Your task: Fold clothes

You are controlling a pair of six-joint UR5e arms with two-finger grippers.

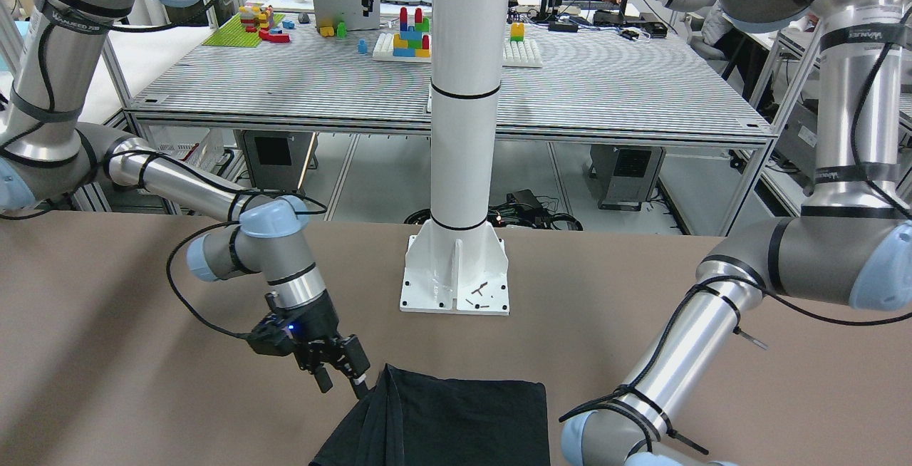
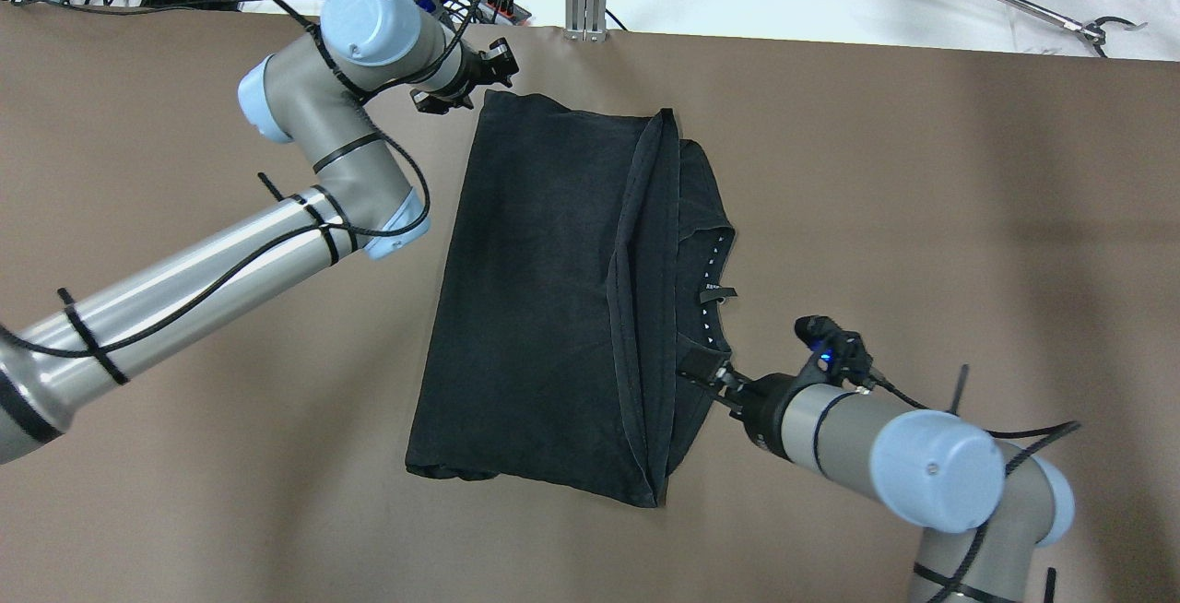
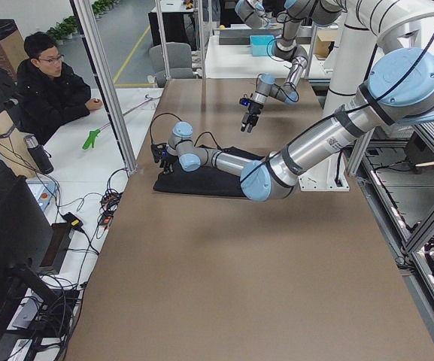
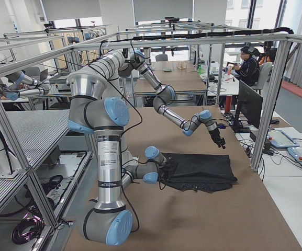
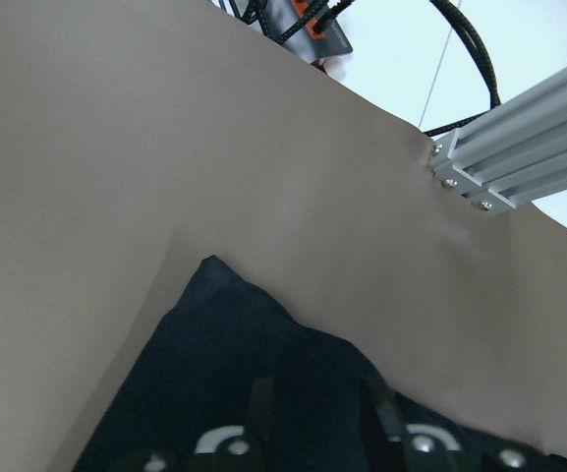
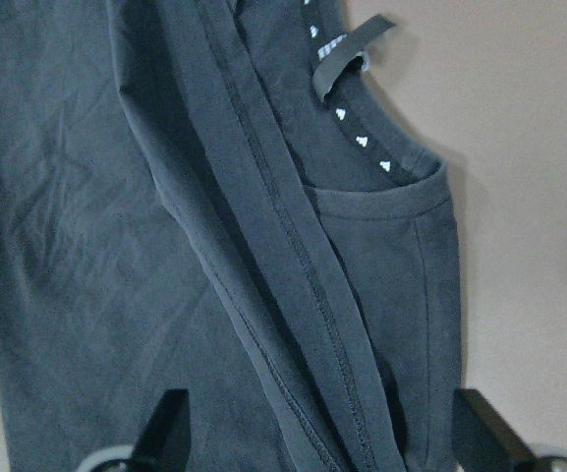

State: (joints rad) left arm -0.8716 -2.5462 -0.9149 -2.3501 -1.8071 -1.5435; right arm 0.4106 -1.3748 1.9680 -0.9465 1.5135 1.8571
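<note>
my right pincer (image 6: 327,428) hangs spread wide over the collar side of the black shirt (image 2: 535,289), which lies folded lengthwise in the middle of the brown table (image 2: 922,216). my left pincer (image 5: 317,408), fingers parted by a narrow gap, sits over the shirt's far left corner, near the table's far edge.

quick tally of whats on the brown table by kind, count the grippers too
black garment: 1
white pillar: 1
grippers: 2 (left gripper, right gripper)
total: 4
</note>
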